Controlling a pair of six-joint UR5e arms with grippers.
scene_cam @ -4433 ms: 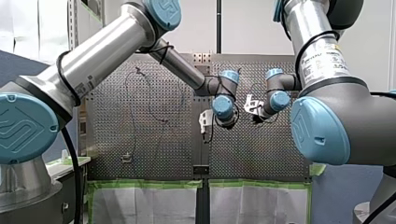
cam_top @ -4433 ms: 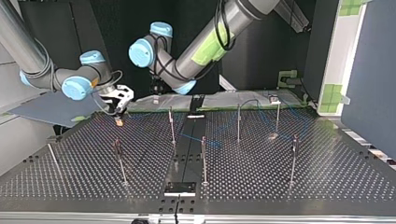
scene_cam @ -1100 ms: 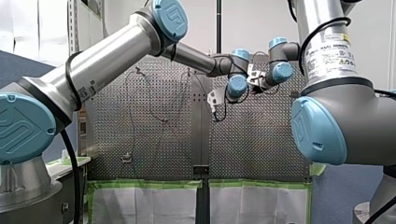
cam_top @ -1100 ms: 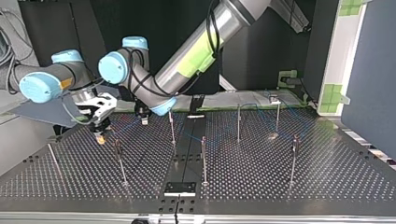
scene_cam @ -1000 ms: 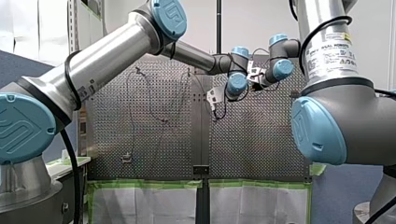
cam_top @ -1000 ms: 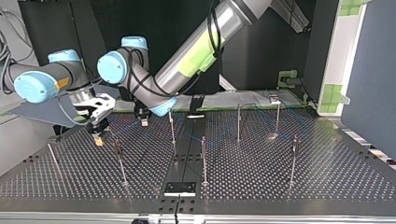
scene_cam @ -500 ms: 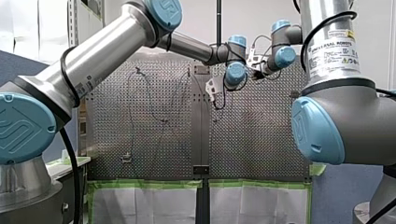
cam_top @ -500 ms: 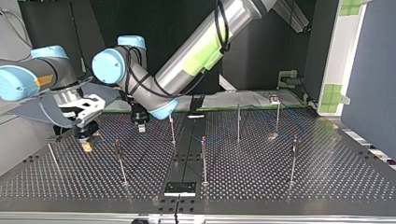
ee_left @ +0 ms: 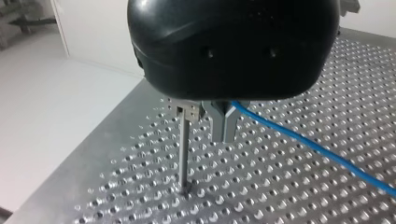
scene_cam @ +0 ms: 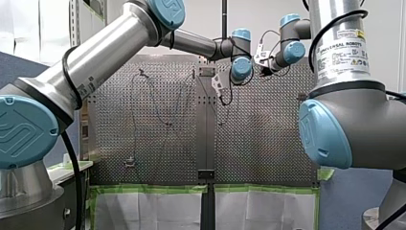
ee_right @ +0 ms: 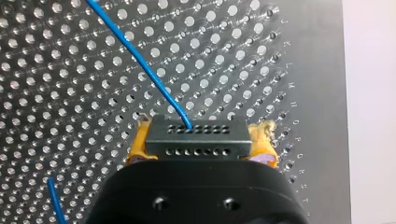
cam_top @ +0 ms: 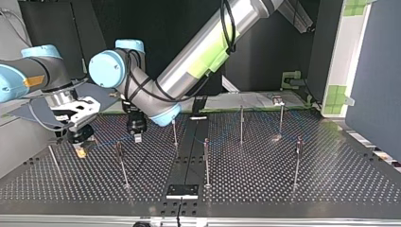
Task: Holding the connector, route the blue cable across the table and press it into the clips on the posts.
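— Connector: who is gripping it?
— My right gripper is clamping it over the table lettered J–S; my left gripper is pinching the blue cable beside a post.

Front and top views face each other across the perforated table (both wrist cameras look closely at it).

The connector sits in my right hand, at the top view's left; my left hand, clasping the cable, stands beside a post.
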